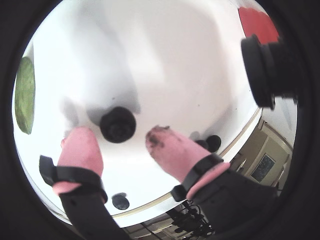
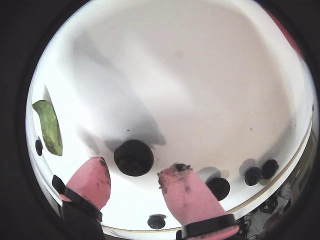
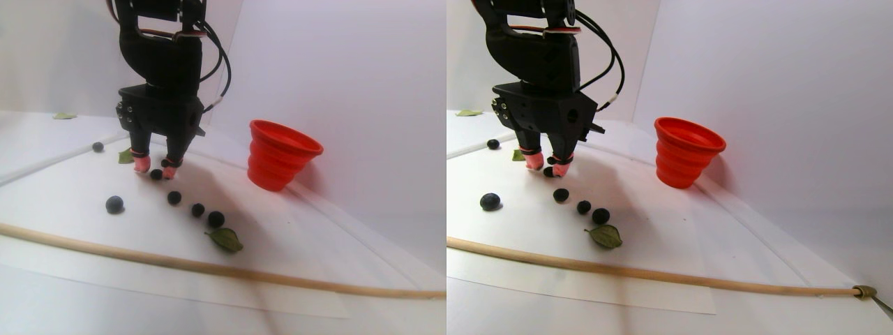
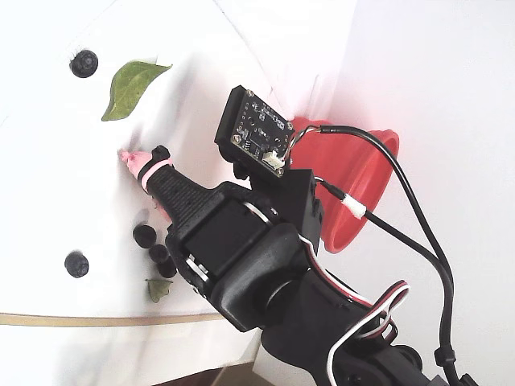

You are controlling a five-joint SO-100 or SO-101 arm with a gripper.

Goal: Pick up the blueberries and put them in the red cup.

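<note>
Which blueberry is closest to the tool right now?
The blueberry lying between the open tool's pink fingertips; the other berries sit farther off on the white sheet.

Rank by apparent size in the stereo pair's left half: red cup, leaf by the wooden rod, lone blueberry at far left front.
1. Red cup, by far.
2. Leaf.
3. Lone blueberry, somewhat smaller than the leaf; both sit similarly near the camera.

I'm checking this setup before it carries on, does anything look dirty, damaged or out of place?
Yes: the pink fingertips of the hand carry dark smudges, plainest in both wrist views, perhaps berry stains. Green leaves lie among the blueberries. The red cup stands upright, and nothing looks spilled.
</note>
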